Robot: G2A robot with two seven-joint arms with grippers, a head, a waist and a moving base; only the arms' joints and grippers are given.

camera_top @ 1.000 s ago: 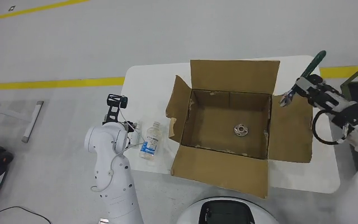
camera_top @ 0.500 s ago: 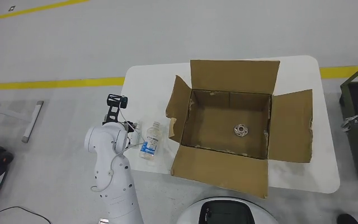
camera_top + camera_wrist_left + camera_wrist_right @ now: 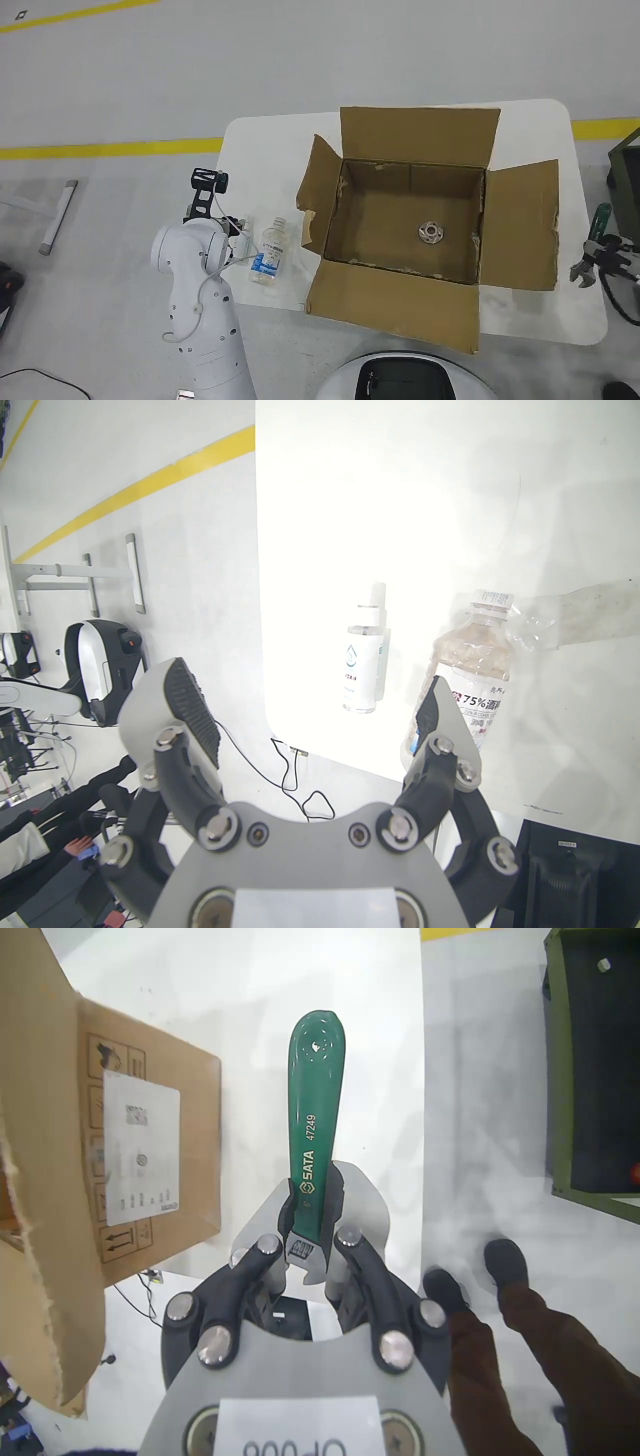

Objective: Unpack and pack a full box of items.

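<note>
An open cardboard box (image 3: pixel 410 215) stands on the white table (image 3: pixel 260 150), with a small round metal part (image 3: pixel 431 232) on its floor. My right gripper (image 3: pixel 312 1208) is shut on a green-handled wrench (image 3: pixel 314 1118), the handle pointing away from the wrist. It hangs at the table's right edge (image 3: pixel 597 252), beside the box's right flap (image 3: pixel 150 1148). My left gripper (image 3: pixel 315 700) is open over the table's left corner. A clear alcohol bottle (image 3: pixel 472 670) lies just past one fingertip, also seen as the alcohol bottle (image 3: pixel 268 250) from above. A small spray bottle (image 3: pixel 362 660) lies beside it.
All the box flaps (image 3: pixel 395 300) are folded outward and take up much of the table. A dark green crate (image 3: pixel 590 1068) stands on the floor off the table's right side. Bare table lies behind the box and at the front right corner (image 3: pixel 570 315).
The right arm with the wrench was above the box's right flap at the back, went out of the top view, and now sits lower at the table's right edge. The left arm kept still.
</note>
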